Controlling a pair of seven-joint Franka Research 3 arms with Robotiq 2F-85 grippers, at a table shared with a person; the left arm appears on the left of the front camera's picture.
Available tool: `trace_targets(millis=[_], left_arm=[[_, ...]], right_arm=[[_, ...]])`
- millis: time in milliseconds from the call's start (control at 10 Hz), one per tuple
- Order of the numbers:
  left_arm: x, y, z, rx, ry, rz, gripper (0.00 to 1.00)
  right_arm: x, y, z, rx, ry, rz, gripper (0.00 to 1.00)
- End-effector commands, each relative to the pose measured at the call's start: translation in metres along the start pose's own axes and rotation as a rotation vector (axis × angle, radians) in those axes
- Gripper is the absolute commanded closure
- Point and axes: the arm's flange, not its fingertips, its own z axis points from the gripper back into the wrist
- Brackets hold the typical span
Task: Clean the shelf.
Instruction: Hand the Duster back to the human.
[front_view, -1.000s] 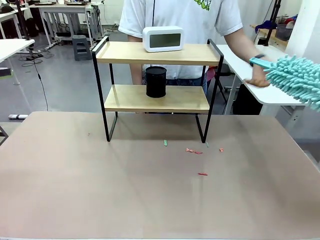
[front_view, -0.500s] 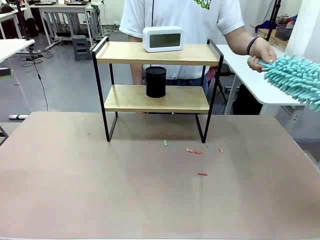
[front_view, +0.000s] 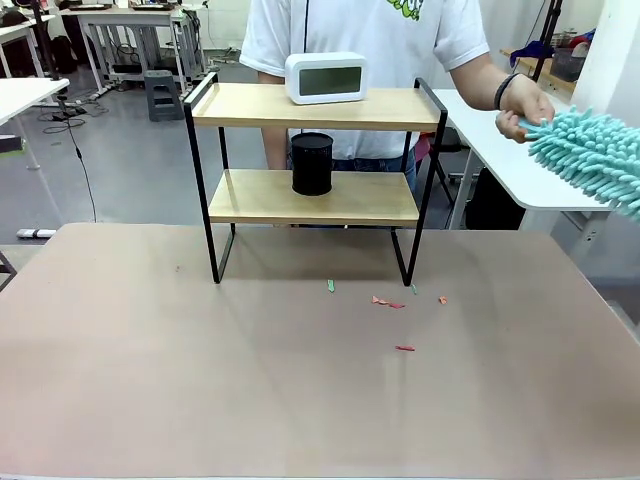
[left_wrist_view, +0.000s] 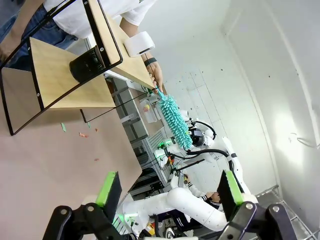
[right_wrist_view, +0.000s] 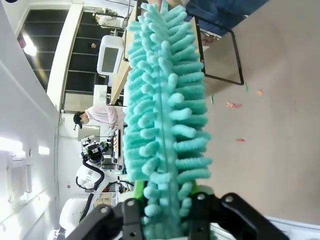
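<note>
Teal duster (front_view: 590, 155), black cup (front_view: 312, 163), white clock (front_view: 326, 77).

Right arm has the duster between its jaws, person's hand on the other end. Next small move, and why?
Probably hold the right gripper in place and let the jaws open fully, so the person's hand, gripping the duster at its handle end, can take it. The duster sits well right of the shelf, whose boards carry a clock and a black cup.

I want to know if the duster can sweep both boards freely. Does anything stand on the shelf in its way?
Yes. A white clock stands on the top board of the shelf, and a black cup on the lower board. The teal duster is off to the right, a person's hand at its tip.
</note>
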Motion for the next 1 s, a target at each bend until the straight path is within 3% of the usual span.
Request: trace_targets(millis=[0, 500, 600, 700, 900], left_arm=[[0.000, -0.002, 0.003, -0.004, 0.015, 0.004, 0.00], [0.000, 0.000, 0.000, 0.000, 0.000, 0.000, 0.00], [-0.010, -0.004, -0.007, -0.071, 0.052, 0.004, 0.00], [-0.014, 0.006, -0.034, -0.079, 0.177, 0.033, 0.00], [-0.024, 0.042, -0.134, -0.179, 0.438, 0.155, 0.00]], right_arm=[[-0.005, -0.003, 0.007, 0.024, -0.001, -0.006, 0.00], [-0.005, -0.010, 0.012, 0.063, 0.002, 0.001, 0.00], [-0.005, -0.007, 0.008, 0.066, 0.017, 0.008, 0.00], [-0.005, -0.002, -0.001, 0.072, 0.046, 0.021, 0.00], [-0.018, 0.019, -0.056, 0.085, 0.147, 0.071, 0.00]])
